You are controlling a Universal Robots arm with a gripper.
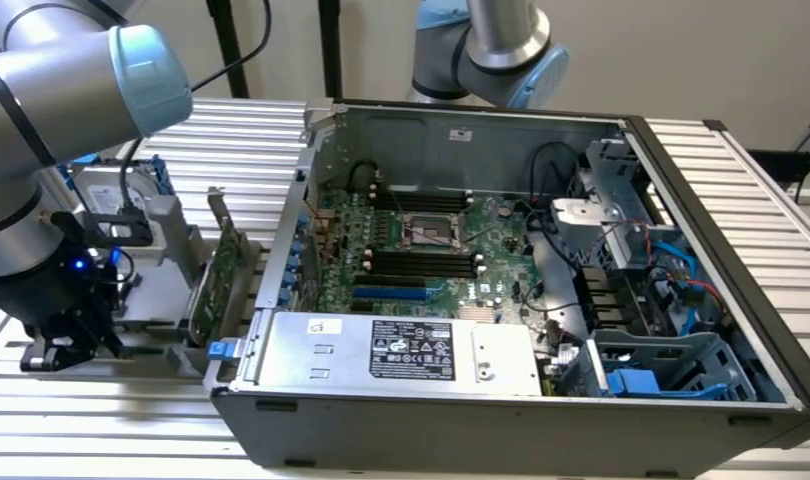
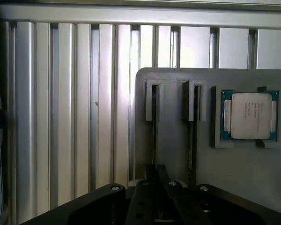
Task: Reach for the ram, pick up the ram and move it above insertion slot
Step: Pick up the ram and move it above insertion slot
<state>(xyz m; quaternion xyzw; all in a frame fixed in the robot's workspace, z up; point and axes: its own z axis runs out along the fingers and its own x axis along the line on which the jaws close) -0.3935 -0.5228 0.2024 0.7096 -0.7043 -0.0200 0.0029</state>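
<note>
One thin dark strip, the ram (image 2: 154,123), stands on edge in a slot of a grey holder (image 2: 173,154), seen from above so that only its narrow top edge shows. The gripper (image 2: 155,172) is clenched on the near end of that strip, with its black fingers drawn close on either side. The ram sits down in its slot and is not lifted clear.

Just beside it, a second slot (image 2: 195,136) runs parallel and holds another thin strip. Beyond that, in a square recess of the same holder, lies a processor chip (image 2: 251,115) with its silver lid up and a green rim around it. The holder rests on a slatted aluminium table (image 2: 61,117).

In the lower left of the exterior view the gripper hangs low over the table at the end of the grey arm (image 1: 45,110). An upright green card (image 1: 216,285) stands close by, towards the exterior view's right. Further towards the exterior view's right, and well apart from the gripper, an open computer case (image 1: 725,300) takes up the middle and right of the frame. Its motherboard (image 1: 499,225) lies exposed with a row of black memory slots (image 1: 412,262) at its centre, and a silver power supply (image 1: 405,350) sits along the near wall. A second arm (image 1: 492,50) stands at the upper middle, behind the case.
</note>
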